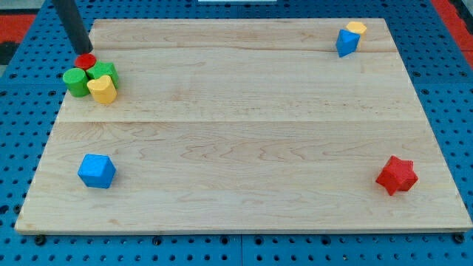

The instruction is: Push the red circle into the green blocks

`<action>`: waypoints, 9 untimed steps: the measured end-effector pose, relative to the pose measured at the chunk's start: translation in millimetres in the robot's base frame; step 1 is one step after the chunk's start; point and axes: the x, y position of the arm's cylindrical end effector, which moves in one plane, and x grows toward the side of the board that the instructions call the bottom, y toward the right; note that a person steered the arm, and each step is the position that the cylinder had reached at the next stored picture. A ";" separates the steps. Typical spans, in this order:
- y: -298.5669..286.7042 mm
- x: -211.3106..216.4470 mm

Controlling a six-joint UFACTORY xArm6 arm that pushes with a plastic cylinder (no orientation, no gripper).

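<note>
The red circle [86, 60] lies near the view's top left, touching the two green blocks just below it. One green block [75, 80] is a round cylinder on the left; the other green block [104, 72] sits to its right. A yellow block [103, 89] presses against both greens from below. My tip [82, 51] is at the red circle's upper edge, touching it or nearly so, with the dark rod rising toward the view's top left.
The wooden board [244, 140] rests on a blue pegboard. A blue block [97, 171] sits at the lower left, a red star [397, 175] at the lower right. A blue block [346, 42] and a yellow block [356, 29] touch at the top right.
</note>
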 end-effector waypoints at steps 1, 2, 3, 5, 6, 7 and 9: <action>0.0 12.4; 0.0 17.1; 0.5 28.3; 7.5 4.1; 63.4 6.5; 133.0 29.5; 220.5 153.0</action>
